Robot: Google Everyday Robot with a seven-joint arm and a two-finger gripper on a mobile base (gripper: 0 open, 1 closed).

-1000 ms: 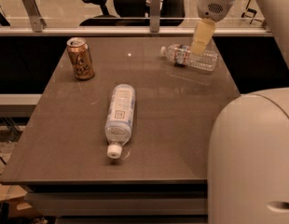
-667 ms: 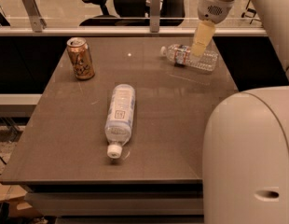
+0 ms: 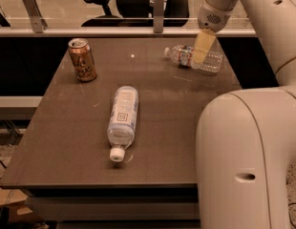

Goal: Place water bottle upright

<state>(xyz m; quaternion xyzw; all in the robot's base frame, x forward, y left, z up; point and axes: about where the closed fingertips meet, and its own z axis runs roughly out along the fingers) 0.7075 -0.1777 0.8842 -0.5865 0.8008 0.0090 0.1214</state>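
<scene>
The water bottle (image 3: 212,61) is small, clear and ribbed, with a red-and-white label band and a white cap. It lies on its side at the far right of the dark table (image 3: 67,142), cap pointing left. My gripper (image 3: 201,50) reaches down from the upper right and is still above the bottle's middle, overlapping it just right of the label.
A larger bottle (image 3: 123,118) with a pale label lies on its side mid-table, cap toward the front edge. An upright orange can (image 3: 82,59) stands at the far left. My bulky white arm link (image 3: 243,161) covers the table's front right corner. Chairs stand behind a rail.
The gripper has come slightly lower and to the left over the small bottle. The near arm link has shifted left. The bottles and can have not moved.
</scene>
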